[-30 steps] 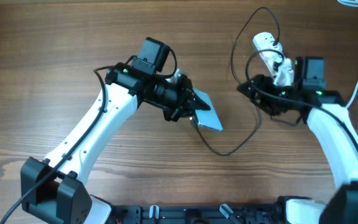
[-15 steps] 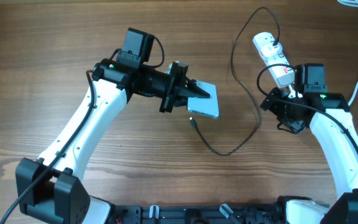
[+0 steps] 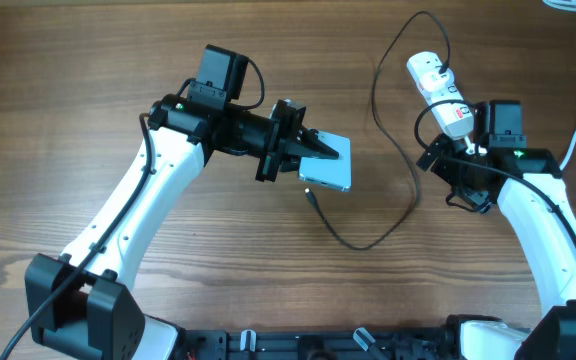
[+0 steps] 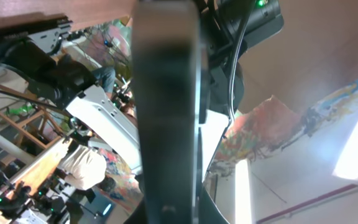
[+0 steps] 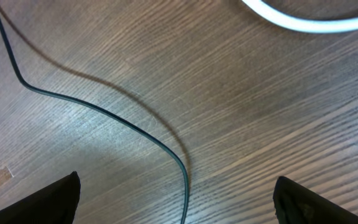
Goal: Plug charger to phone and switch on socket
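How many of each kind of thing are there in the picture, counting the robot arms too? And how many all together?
Phone: 1
Black charger cable: 1
White power strip: 1
Robot arms: 2, the left arm and the right arm
Total: 5

phone (image 3: 326,172) left, socket (image 3: 436,82) right, charger (image 3: 368,246) between

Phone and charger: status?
Left gripper shut on phone. Right gripper open, empty, over the table. Charger not plugged in, plug tip loose on table near phone. Nothing in the way.
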